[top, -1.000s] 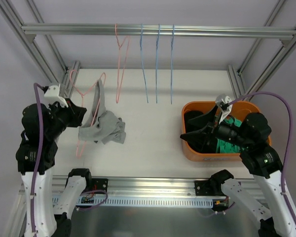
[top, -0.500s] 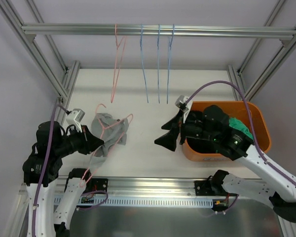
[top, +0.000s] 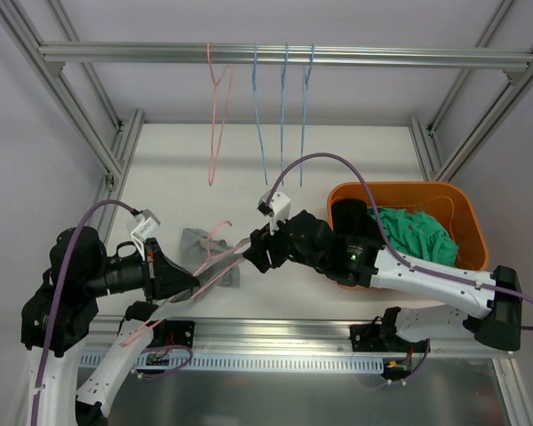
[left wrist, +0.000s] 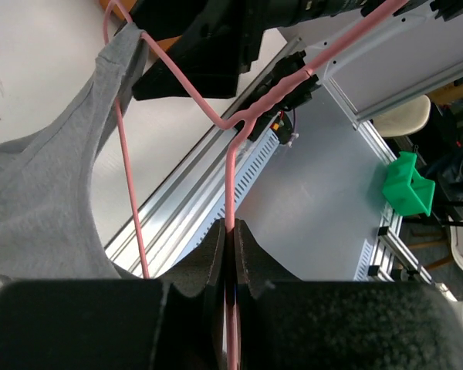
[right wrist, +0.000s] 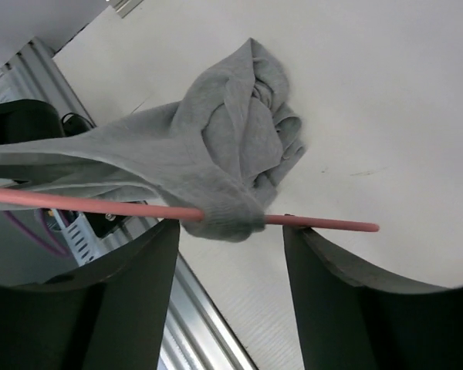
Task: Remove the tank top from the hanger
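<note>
A grey tank top (top: 198,245) lies bunched on the white table, with one strap still looped over a pink hanger (top: 224,263). My left gripper (top: 192,283) is shut on the hanger's wire (left wrist: 231,166) and holds it tilted above the table's near edge. The tank top hangs from the hanger in the left wrist view (left wrist: 38,177). My right gripper (top: 254,253) is open. Its jaws stand either side of the grey strap (right wrist: 230,216) where it wraps the pink rod (right wrist: 324,224), without touching it. The rest of the tank top (right wrist: 239,131) lies beyond the rod.
An orange bin (top: 431,190) holding a green garment (top: 415,231) stands at the right. A pink hanger (top: 215,115) and three blue hangers (top: 282,115) hang from the overhead rail (top: 382,58). Frame posts flank the table, and a metal rail runs along its near edge.
My left gripper has carried the hanger toward the near edge and to the right, dragging the tank top along. My right arm has swung left from the bin to the hanger.
</note>
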Tool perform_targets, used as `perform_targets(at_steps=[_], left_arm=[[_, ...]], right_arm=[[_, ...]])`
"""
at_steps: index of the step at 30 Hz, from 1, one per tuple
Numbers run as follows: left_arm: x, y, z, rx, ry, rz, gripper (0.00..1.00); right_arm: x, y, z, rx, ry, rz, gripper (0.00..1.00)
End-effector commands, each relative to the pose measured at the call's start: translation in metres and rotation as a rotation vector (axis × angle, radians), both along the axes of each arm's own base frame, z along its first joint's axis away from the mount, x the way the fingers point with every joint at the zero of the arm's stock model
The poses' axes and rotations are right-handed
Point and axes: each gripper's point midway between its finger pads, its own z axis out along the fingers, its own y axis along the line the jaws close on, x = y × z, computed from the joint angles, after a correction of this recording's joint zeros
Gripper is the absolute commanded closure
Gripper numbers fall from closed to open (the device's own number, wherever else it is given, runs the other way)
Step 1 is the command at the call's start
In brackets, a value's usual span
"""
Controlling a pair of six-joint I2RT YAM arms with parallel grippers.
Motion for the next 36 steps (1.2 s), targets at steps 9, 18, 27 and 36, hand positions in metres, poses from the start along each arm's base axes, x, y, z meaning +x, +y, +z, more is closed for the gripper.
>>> perform_targets(at_steps=[9, 18, 27, 36], left_arm=[[0.014, -0.002, 0.023, -0.006, -0.043, 0.011, 1.0], [0.02, -0.004, 0.025, -0.009, -0.037, 0.005, 1.0], [0.001, -0.012, 0.107, -0.13, -0.273, -0.098, 1.0], [0.069, -0.031, 0.194, -0.343, -0.614, -0.076, 1.0]], right_arm=[[0.023, -0.016, 0.034, 0.059, -0.102, -0.141, 0.88], [0.064, -0.076, 0.052, 0.045, -0.169, -0.35, 1.0], [0.095, -0.126, 0.05, -0.02, -0.148, -0.413, 1.0], [0.03, -0.086, 0.086, 0.217, -0.041, -0.044, 1.0]])
